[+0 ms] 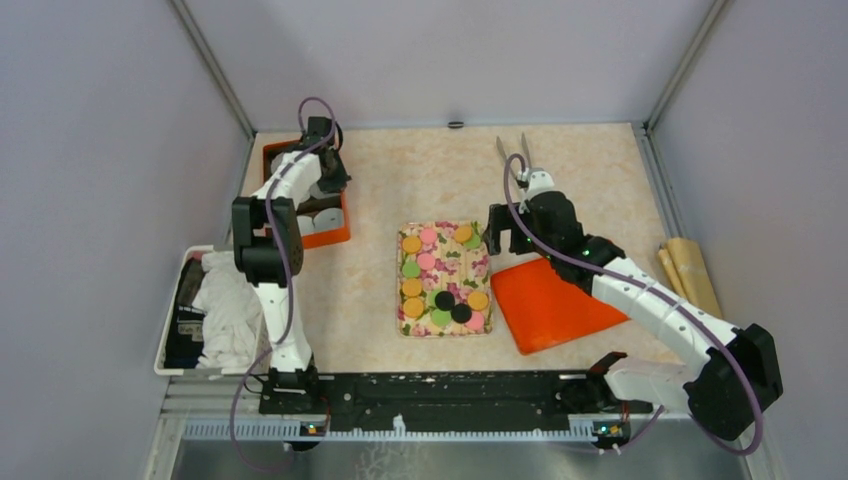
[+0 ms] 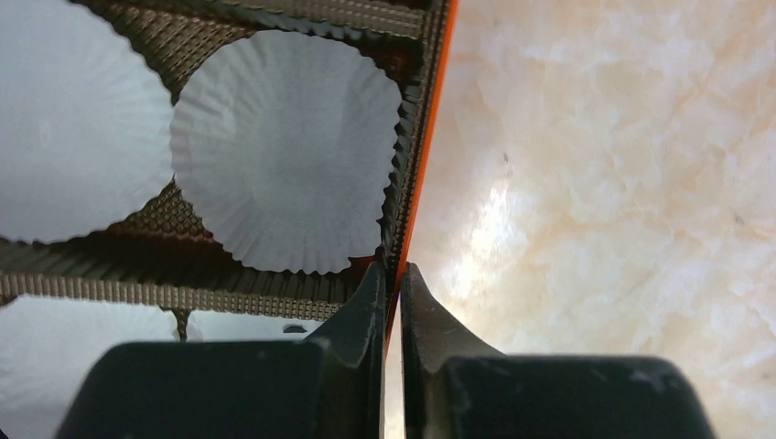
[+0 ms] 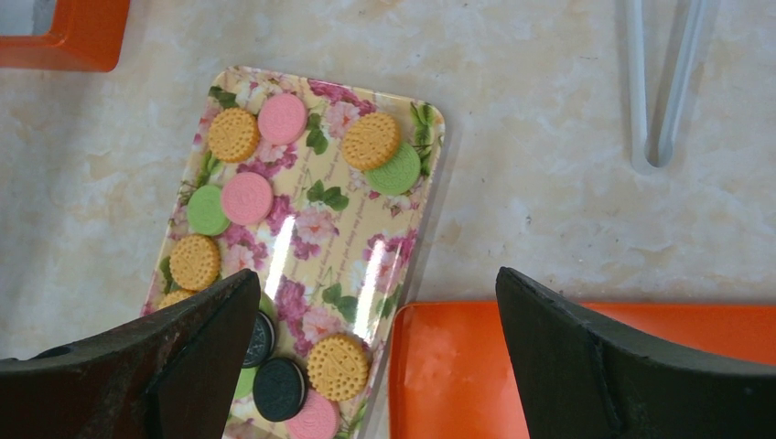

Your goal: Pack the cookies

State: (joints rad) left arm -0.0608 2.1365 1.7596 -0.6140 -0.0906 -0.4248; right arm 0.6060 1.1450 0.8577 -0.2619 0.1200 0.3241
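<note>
While left claw (image 2: 392, 283) is pinching wall of orange box (image 2: 424, 137) at table's 10 o'clock, right claw (image 3: 377, 279) is hanging wide open, nearer arm; cookies (image 1: 426, 262) are lying on flowered tray (image 1: 452, 265), long axis 12-to-6, at its 8 o'clock.

We find the tray (image 1: 455, 270) in the middle of the table (image 1: 400, 180) with the cookies (image 1: 426, 260) on it. Behind and to its left sits the box (image 1: 325, 238), paper liners (image 2: 288, 146) inside. The lid (image 1: 550, 305) lies just right of the tray, the tongs (image 3: 636, 82) behind it.
</note>
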